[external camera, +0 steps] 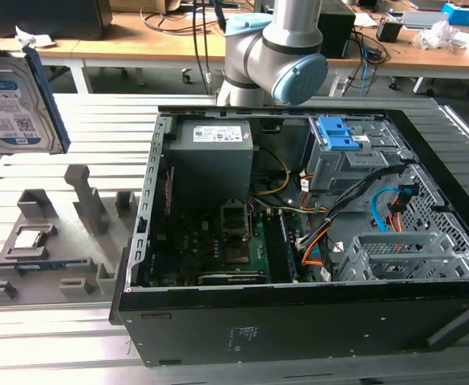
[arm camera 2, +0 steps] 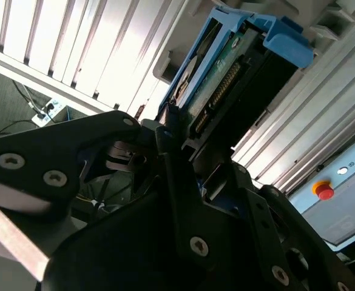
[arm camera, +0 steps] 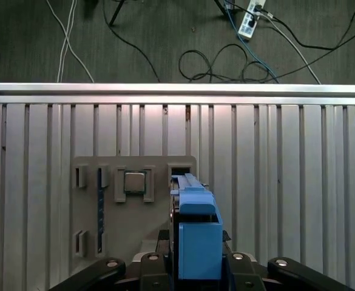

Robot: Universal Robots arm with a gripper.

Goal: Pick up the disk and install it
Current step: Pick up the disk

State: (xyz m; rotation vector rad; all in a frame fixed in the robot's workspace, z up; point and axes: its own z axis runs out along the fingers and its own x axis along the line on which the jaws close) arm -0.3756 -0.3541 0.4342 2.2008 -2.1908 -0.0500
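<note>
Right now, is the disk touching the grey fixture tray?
Apart. In the exterior view the disk hangs above the fixture tray, with table slats showing between.

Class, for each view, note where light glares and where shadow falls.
Exterior view: glare on the table at the left, the computer case interior in shadow. Second wrist view: the slatted table glares white; the fingers holding the disk look near black. First wrist view: bright sheen along the table's edge, dark floor beyond.
</note>
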